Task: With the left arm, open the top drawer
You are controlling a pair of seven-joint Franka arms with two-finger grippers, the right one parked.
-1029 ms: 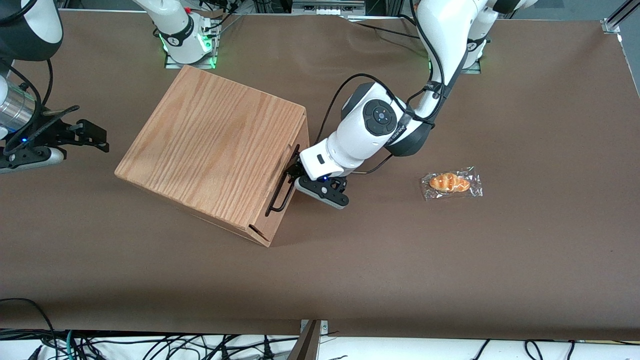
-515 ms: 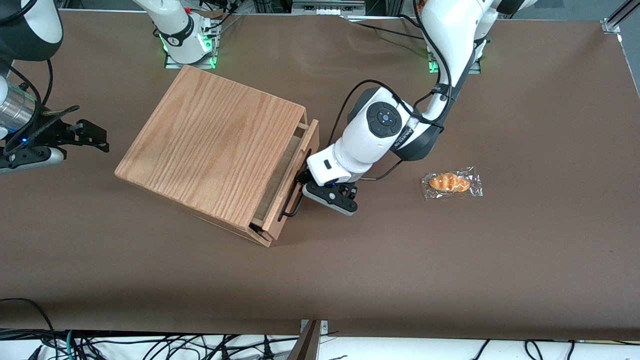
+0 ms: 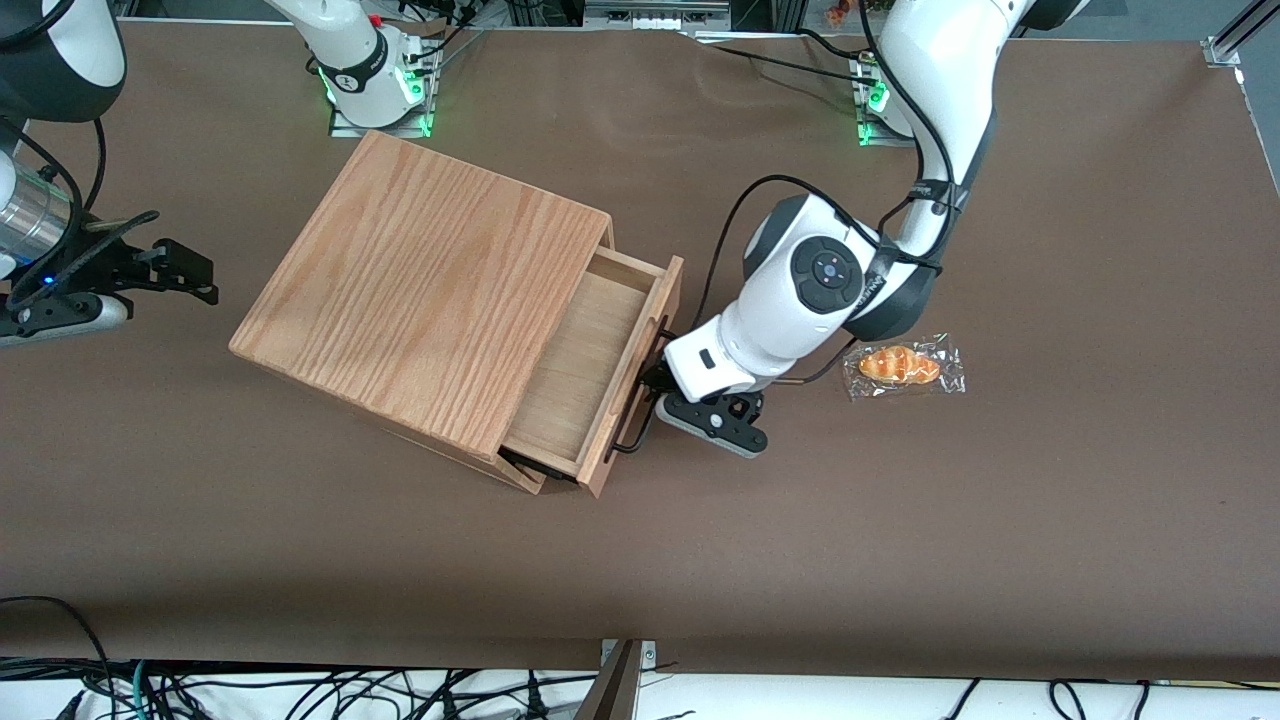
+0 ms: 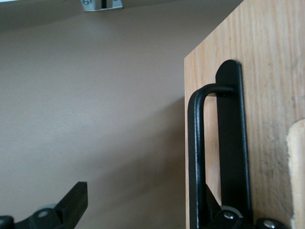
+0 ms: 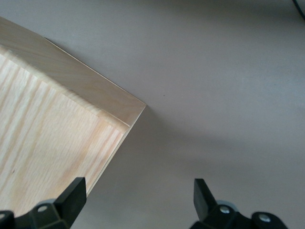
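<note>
The broad oak-grain wooden cabinet (image 3: pixel 430 300) has its shallow pale-wood top drawer (image 3: pixel 590 365) pulled partly out; the glossy white left arm's small black gripper (image 3: pixel 655 385) stands spread at the thin black bar handle (image 4: pixel 196 157) (one finger (image 4: pixel 228 217) hooked inside it)

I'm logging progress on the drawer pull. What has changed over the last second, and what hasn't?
The top drawer went from shut to well out of the cabinet, its pale floor now showing. The left arm drew back with it toward the wrapped pastry, its gripper open, one finger hooked in the black bar handle. The cabinet and the pastry stayed put.
</note>
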